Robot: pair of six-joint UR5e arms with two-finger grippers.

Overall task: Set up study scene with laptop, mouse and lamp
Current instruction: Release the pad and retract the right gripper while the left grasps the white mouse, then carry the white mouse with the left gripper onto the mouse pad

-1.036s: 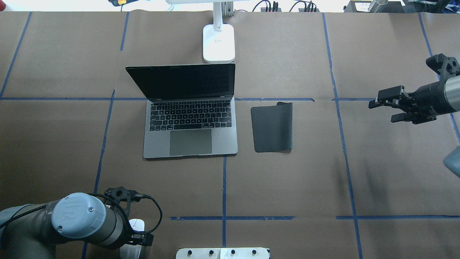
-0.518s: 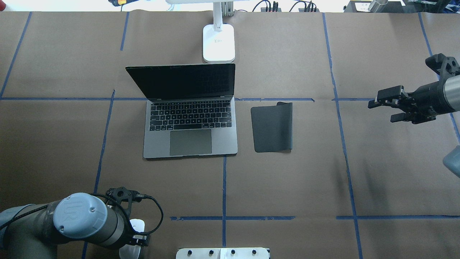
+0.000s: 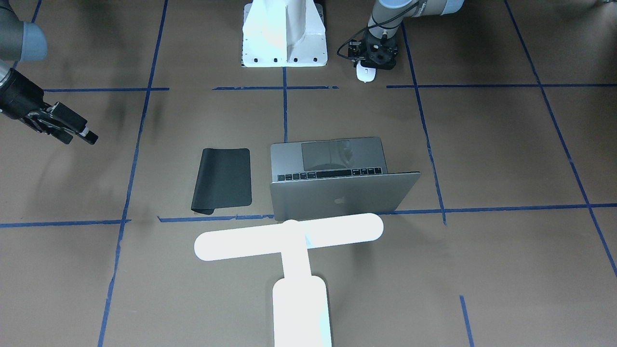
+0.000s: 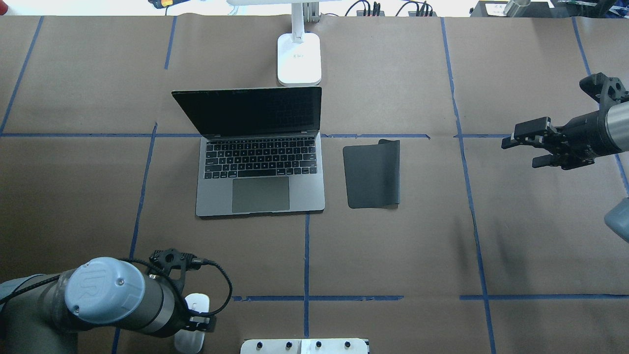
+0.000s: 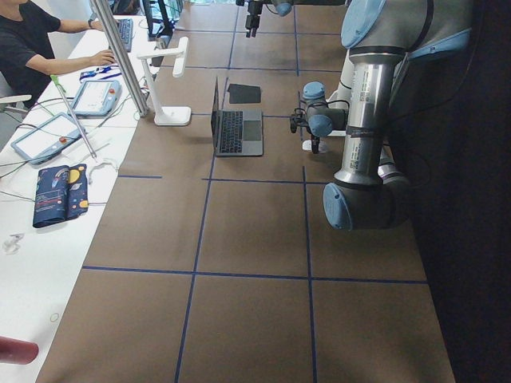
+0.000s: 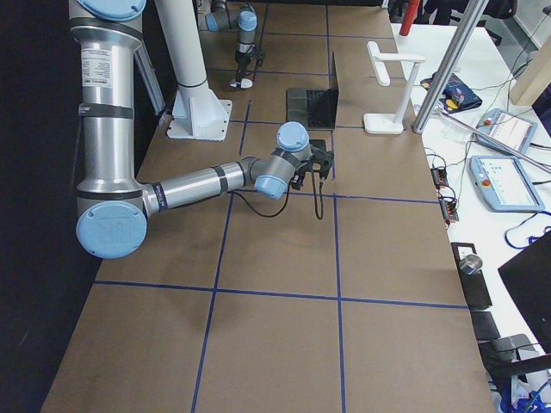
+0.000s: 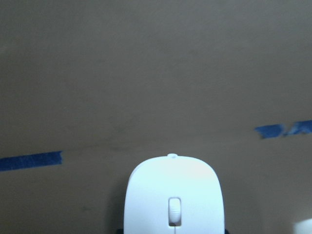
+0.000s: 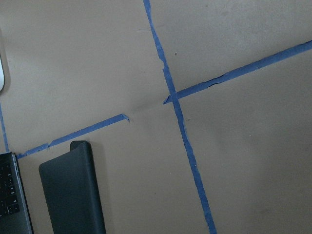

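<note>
Mouse (image 4: 197, 302), probably light and slippery, hangs just above the counter near the robot-side edge, left end effector (image 3: 368, 65) seemingly clamped across its sides, the best hold. Right end effector (image 4: 520, 153) hangs apart.

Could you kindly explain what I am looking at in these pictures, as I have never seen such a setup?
These are two robot arms at a paper-covered table, filmed by six cameras: one above and behind the robot, one facing it, one at each table end, and one on each wrist. On the table stand an open laptop, a white lamp beyond it and a black mat beside it. The left tool, close to the robot, sits around a white mouse and seems to grip it; the left wrist view shows that mouse close up. The right tool hangs open and empty.
</note>
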